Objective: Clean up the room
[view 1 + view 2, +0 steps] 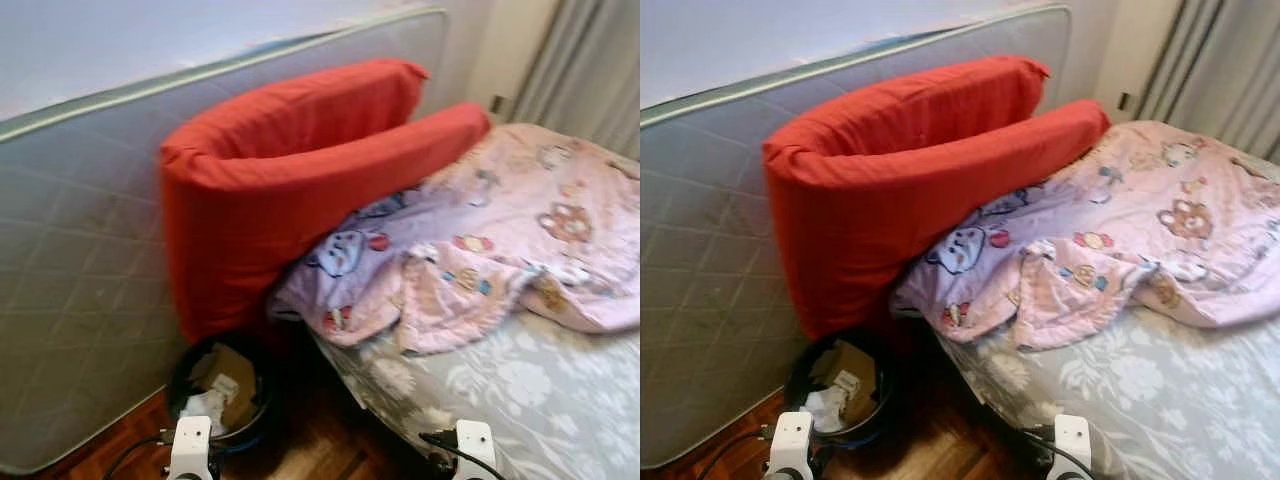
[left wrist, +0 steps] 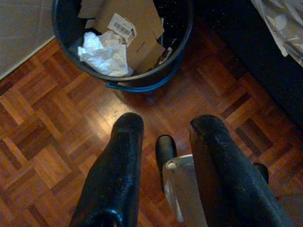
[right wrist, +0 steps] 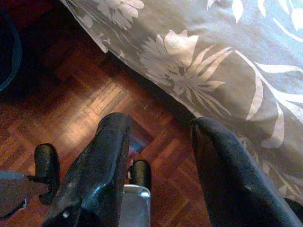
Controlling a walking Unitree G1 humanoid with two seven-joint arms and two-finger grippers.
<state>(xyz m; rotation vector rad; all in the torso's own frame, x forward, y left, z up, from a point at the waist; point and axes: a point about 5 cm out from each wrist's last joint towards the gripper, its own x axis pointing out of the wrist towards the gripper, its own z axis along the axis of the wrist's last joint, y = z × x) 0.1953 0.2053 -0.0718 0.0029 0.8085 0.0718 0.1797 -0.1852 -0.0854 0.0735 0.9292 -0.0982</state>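
Floor [image 2: 57,137] is wood parquet, reddish-brown, polished enough to throw a soft sheen. Bin [image 2: 142,82] looks like dark smooth plastic, slightly glossy at the rim. Inside it, matt brown cardboard [image 2: 137,28] with a printed paper label, plus crumpled white paper [image 2: 106,54]. Left gripper's fingers [image 2: 116,175] are black, faintly textured, with a dull shine. Right gripper's fingers [image 3: 97,175] look the same, speckled and semi-glossy. Bed sheet [image 3: 227,61] is grey cloth, matt, with a pale flower print. Blanket [image 1: 500,240] is soft pink fabric, rumpled, cartoon-printed. Pillow [image 1: 270,180] wears a plain red cloth cover, matt. Mattress [image 1: 70,260] against the wall is quilted grey fabric
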